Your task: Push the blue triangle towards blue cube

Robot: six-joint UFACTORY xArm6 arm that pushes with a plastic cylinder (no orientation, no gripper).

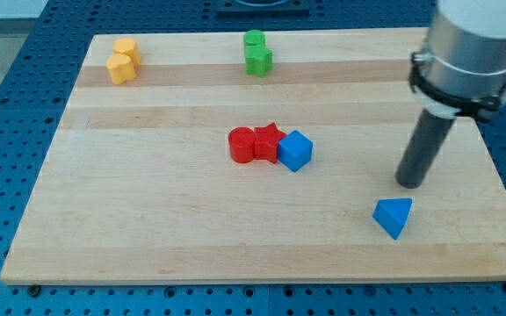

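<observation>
The blue triangle [393, 216] lies on the wooden board near the view's bottom right. The blue cube [295, 150] sits near the board's middle, up and to the left of the triangle, touching a red star. My tip [408, 183] is on the board just above and slightly right of the blue triangle, a small gap apart from it. The rod rises up and to the right to the arm's grey and black end.
A red cylinder [242, 145] and a red star [269, 140] touch each other left of the blue cube. Two green blocks [256, 53] stand at the top middle. Two orange blocks [122, 61] stand at the top left. The board's right edge [499, 189] is near the rod.
</observation>
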